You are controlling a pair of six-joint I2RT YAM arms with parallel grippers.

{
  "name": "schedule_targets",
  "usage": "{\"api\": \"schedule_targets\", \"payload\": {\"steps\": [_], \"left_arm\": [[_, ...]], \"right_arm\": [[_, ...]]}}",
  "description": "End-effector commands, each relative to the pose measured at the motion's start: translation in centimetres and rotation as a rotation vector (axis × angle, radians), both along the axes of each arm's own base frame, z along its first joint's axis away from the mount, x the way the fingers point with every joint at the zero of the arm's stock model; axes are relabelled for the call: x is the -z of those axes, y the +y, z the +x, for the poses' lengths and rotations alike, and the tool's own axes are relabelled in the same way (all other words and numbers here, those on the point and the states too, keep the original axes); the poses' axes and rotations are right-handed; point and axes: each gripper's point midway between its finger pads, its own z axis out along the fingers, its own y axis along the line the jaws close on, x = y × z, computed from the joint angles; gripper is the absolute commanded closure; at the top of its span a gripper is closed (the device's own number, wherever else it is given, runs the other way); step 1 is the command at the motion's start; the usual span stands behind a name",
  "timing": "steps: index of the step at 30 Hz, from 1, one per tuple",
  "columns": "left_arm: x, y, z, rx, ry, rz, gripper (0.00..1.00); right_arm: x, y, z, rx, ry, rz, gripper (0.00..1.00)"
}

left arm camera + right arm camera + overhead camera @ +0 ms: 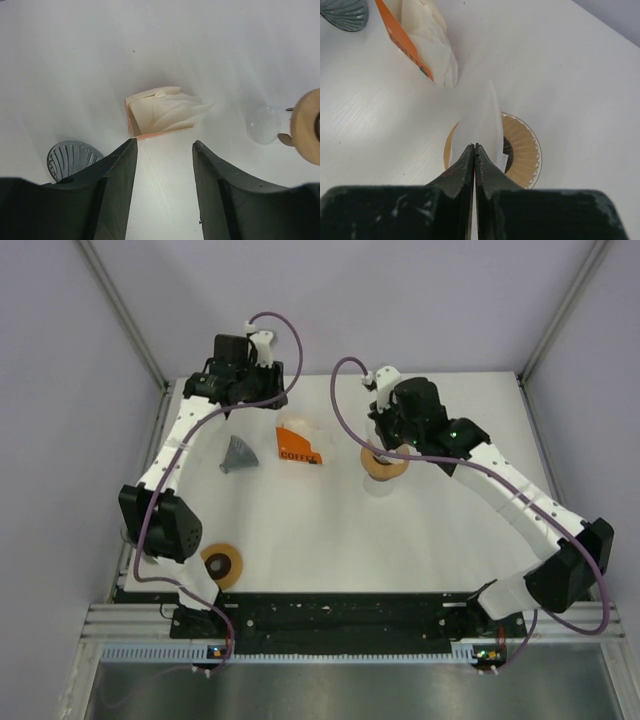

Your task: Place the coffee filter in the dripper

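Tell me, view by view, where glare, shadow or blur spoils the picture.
Top external: even light, sharp, hardly any shadow. Left wrist: the table glares white, the filter box looks washed out. Right wrist: the filter blurs into the table, the dripper ribs are crisp.

left fingers (112, 195) apart | right fingers (461, 172) pinched together | both slanted

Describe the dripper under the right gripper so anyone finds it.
On the table, right of the orange box, the dripper sits below the right gripper, which pinches a paper filter. It is tan; the grey dripper lies left of the box.
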Motion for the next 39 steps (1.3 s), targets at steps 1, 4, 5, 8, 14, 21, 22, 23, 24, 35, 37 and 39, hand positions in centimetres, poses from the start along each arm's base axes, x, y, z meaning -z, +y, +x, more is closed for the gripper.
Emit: {"api": "schedule_targets", "payload": {"steps": [1, 4, 5, 8, 14, 21, 22, 23, 24, 35, 37, 39], "left_arm": [[-5.6, -2.2, -2.3, 0.033, -0.062, -0.133, 0.46], [-6.2, -3.7, -3.4, 0.059, -0.041, -0.183, 0.44], [-6.3, -4.1, -3.7, 0.066, -0.035, -0.192, 0.44], [-5.9, -5.2, -4.2, 0.060, 0.002, -0.220, 0.42], [-4.9, -8.1, -5.0, 0.086, 0.073, -0.266, 0.39], [-3.7, -11.4, -5.9, 0.132, 0.158, -0.314, 0.39], [-3.5, -11.8, -5.9, 0.136, 0.167, -0.318, 0.39], [-3.2, -12.1, -6.1, 0.140, 0.178, -0.321, 0.39], [-3.2, -12.5, -6.1, 0.146, 0.182, -0.324, 0.39], [-1.5, -14.9, -7.7, 0.188, 0.265, -0.340, 0.38], [-1.4, -15.4, -7.9, 0.201, 0.268, -0.343, 0.38], [-1.2, -16.1, -8.2, 0.225, 0.273, -0.342, 0.37]], "right_arm": [[0.5, -1.2, 0.9, 0.106, 0.030, -0.013, 1.00], [1.2, -2.1, 1.7, 0.159, 0.039, -0.044, 1.00], [1.5, -2.2, 1.9, 0.165, 0.048, -0.049, 1.00], [2.8, -2.5, 2.4, 0.176, 0.087, -0.053, 1.00], [5.5, -1.8, 2.7, 0.130, 0.174, -0.053, 1.00], [6.9, -0.5, 2.5, 0.103, 0.248, -0.032, 1.00], [6.9, -0.4, 2.5, 0.099, 0.255, -0.031, 1.00], [7.4, -0.3, 2.5, 0.097, 0.267, -0.037, 1.00], [7.5, -0.4, 2.5, 0.098, 0.273, -0.044, 1.00], [11.1, -1.3, 2.6, 0.139, 0.361, -0.143, 1.00], [11.4, -1.3, 2.5, 0.139, 0.369, -0.145, 1.00], [11.6, -1.2, 2.3, 0.132, 0.378, -0.144, 1.00]]}}
